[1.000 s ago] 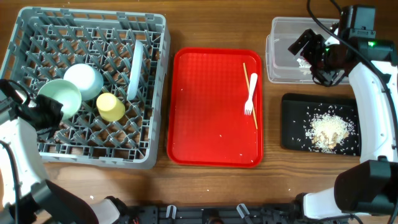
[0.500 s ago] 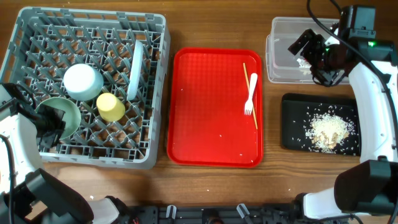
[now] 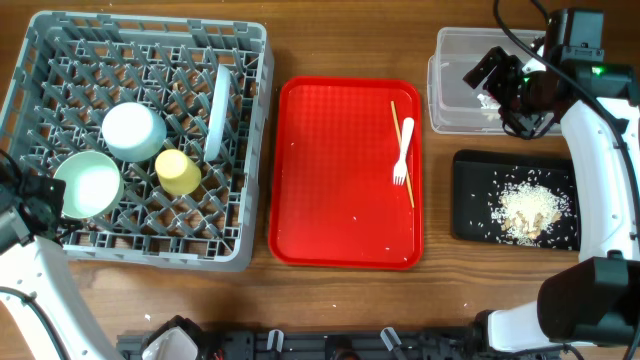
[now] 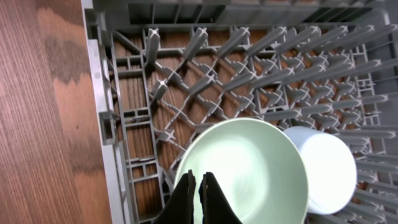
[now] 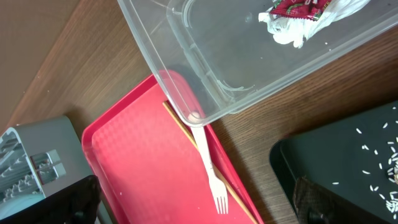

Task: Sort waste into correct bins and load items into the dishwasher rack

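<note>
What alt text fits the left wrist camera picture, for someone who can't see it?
A pale green bowl sits in a grey pegged dishwasher rack, the left gripper shut and empty above it. A small white bowl lies beside it; wooden table shows outside the rack.

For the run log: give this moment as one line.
left end effector: shut, empty, by pale green bowl in dishwasher rack; right end effector: open above clear tub; fork, chopsticks: on red tray
</note>
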Controlling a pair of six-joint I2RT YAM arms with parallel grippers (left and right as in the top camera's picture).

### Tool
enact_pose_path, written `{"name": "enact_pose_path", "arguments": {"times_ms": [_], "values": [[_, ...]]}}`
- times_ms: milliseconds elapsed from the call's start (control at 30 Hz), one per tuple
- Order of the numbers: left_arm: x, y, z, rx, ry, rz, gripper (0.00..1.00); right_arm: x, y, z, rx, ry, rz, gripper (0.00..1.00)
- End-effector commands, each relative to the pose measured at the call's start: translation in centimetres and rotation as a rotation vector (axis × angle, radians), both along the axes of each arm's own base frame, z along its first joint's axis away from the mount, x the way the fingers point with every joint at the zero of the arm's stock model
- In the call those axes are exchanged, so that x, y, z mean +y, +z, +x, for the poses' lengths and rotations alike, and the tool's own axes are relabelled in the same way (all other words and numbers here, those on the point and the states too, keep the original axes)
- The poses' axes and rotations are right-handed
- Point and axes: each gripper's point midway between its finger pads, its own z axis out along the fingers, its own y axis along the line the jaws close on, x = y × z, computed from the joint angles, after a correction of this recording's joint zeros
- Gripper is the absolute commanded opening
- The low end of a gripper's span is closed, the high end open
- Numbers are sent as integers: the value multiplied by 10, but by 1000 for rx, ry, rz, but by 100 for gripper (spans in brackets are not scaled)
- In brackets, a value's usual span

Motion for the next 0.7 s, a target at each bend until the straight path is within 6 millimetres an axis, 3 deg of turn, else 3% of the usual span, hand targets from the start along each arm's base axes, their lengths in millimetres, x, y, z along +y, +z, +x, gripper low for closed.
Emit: {"name": "enact_pose_path", "arguments": {"times_ms": [0, 100, 333, 433, 667], "values": [[-29, -1, 19, -60, -133, -102, 4, -1, -3, 0, 10, -13, -5, 100], [-65, -10, 37, -59, -283, -183, 4, -1, -3, 0, 10, -13, -5, 100], [-96, -75, 54, 126, -383, -300, 4, -1, -3, 0, 10, -13, -5, 100], [-96, -95, 56, 186, -377, -325, 4, -1, -3, 0, 10, -13, -5, 100], [-77, -115, 49, 288, -323, -270, 4, -1, -3, 0, 10, -13, -5, 100]]}}
